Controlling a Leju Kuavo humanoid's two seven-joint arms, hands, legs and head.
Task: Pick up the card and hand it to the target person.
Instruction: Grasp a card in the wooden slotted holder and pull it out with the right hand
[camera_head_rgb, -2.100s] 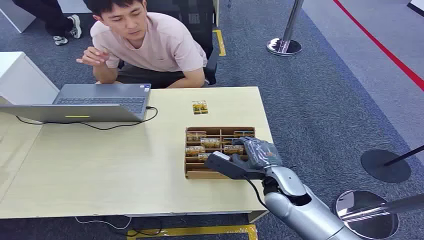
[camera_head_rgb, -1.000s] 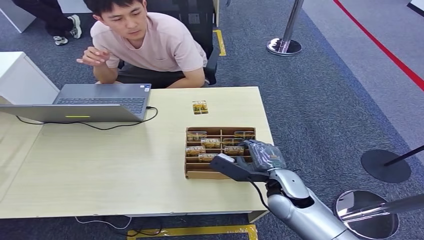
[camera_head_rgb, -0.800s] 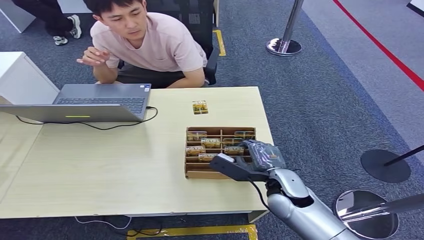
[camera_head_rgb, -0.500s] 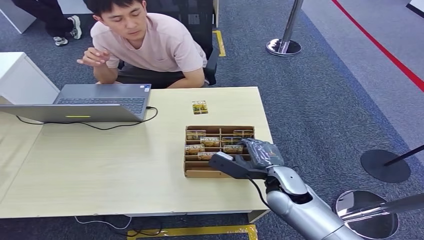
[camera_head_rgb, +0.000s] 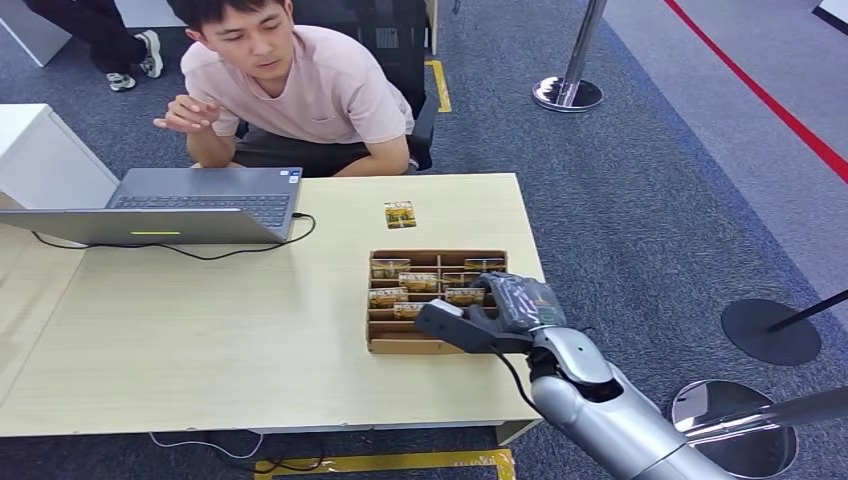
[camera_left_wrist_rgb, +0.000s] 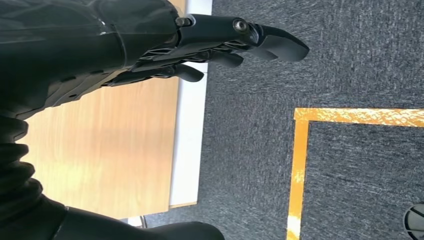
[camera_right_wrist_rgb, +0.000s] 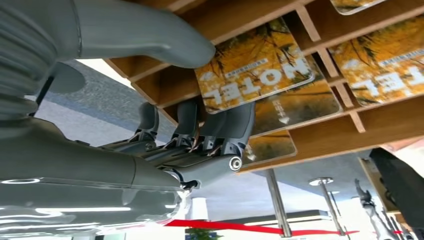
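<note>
Right hand (camera_head_rgb: 500, 310): lower right of the head view, fingers (camera_right_wrist_rgb: 235, 125) touching a card (camera_right_wrist_rgb: 255, 70).
Card: at the wooden tray (camera_head_rgb: 385, 345), centre-right.
Left hand (camera_left_wrist_rgb: 200, 45): fingers apart, holding nothing.

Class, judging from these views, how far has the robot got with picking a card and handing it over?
Done: the right hand has reached the wooden card tray. In hand: its fingers touch a yellow hotel card in a slot; whether it is gripped is unclear. Left: lift it out and pass it to the seated person.
</note>
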